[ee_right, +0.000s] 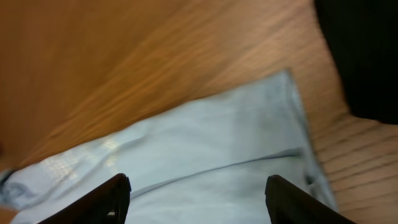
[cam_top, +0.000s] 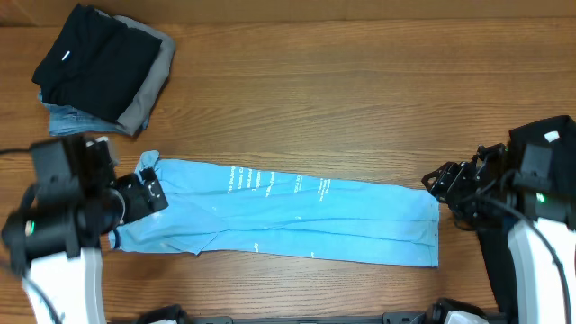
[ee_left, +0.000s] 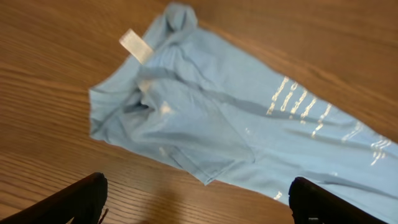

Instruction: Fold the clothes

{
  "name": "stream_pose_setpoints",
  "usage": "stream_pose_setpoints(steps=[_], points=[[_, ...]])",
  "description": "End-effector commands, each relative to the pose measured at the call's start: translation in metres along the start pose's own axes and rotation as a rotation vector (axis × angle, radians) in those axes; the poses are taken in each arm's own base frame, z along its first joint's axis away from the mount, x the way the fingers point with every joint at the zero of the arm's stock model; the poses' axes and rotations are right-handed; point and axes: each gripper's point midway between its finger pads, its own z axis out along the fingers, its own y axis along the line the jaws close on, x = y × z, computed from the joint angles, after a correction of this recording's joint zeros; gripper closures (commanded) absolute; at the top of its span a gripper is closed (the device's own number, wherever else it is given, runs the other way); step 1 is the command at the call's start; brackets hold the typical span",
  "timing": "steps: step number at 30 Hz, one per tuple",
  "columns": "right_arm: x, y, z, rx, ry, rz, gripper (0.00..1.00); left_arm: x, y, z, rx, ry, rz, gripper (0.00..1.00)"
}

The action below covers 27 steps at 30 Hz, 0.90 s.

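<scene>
Because the light blue T-shirt (cam_top: 288, 211) lies as a long narrow strip across the table (cam_top: 360, 90), the left pincer (cam_top: 148, 192) at its collar end and the right pincer (cam_top: 439, 186) at its hem end both stand empty, the left wide open and the right partly open, presumably poised to fold it end to end.

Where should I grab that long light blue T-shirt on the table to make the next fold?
Probably pinch the hem end, coming down from above at the robot's right. The T-shirt lies flat as a long narrow strip, so that short edge can be carried over toward the neck label end.
</scene>
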Motion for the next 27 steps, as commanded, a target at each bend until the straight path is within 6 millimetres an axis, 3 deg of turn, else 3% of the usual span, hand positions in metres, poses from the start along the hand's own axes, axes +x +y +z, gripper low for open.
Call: stream_pose_setpoints(steps=[1, 6, 11, 17, 19, 23, 27], points=[[-0.006, -0.042, 0.023, 0.179, 0.056, 0.102, 0.27, 0.003, -0.003, 0.027, 0.02, 0.112, 0.022, 0.07], [0.013, -0.081, 0.05, 0.268, 0.242, 0.239, 0.27, 0.003, -0.002, 0.042, 0.012, 0.168, 0.016, 0.11], [0.031, -0.085, 0.059, 0.245, 0.358, 0.236, 0.26, 0.005, -0.001, 0.042, 0.006, 0.175, 0.016, 0.09], [0.041, -0.093, 0.07, 0.249, 0.356, 0.246, 0.25, 0.008, 0.001, 0.049, 0.001, 0.184, 0.015, 0.08], [0.036, -0.091, 0.071, 0.238, 0.339, 0.232, 0.32, 0.01, 0.001, 0.053, 0.005, 0.191, 0.014, 0.15], [0.01, -0.081, 0.067, 0.205, 0.264, 0.213, 0.42, 0.02, 0.001, 0.069, 0.015, 0.217, 0.01, 0.52], [-0.015, -0.056, 0.047, 0.137, 0.205, 0.183, 0.42, 0.028, 0.005, 0.091, 0.008, 0.216, 0.007, 0.65]])
